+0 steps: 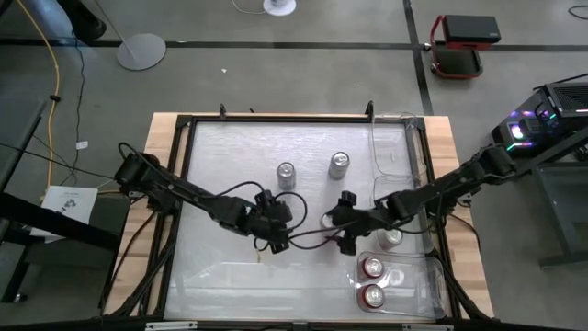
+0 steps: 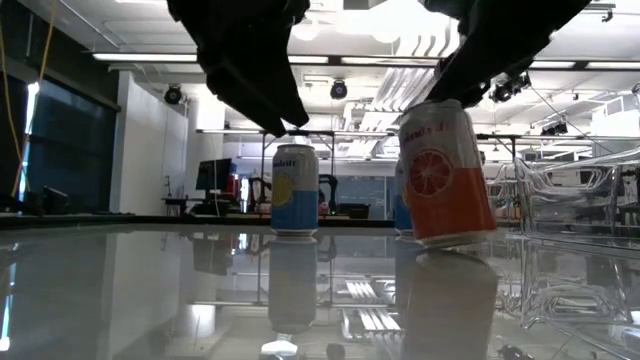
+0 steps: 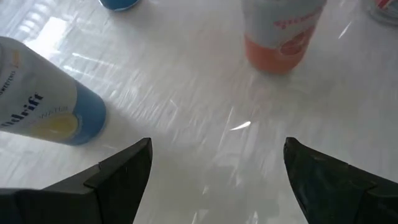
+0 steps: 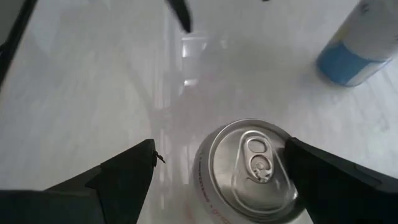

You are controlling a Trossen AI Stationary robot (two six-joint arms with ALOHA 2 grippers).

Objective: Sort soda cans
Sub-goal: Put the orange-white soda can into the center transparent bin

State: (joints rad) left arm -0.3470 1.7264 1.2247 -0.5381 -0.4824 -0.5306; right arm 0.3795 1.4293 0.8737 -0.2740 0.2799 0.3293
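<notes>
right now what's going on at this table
A two-arm robot is sorting soda cans. The right gripper hangs open over an orange can, one finger right beside it, not yet closed. The left gripper waits open near the table's middle, holding nothing. Two blue cans stand loose farther back. Two red-topped cans already sit in a clear bin on the right side.

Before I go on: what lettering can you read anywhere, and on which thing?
"drift", the end of a longer word: blue can, left wrist view.
Red lettering above the orange band: orange can, blurred, unreadable.
Lettering above the orange slice: same can in the low view, unreadable.
Lettering on the blue can, low view: too small.
</notes>
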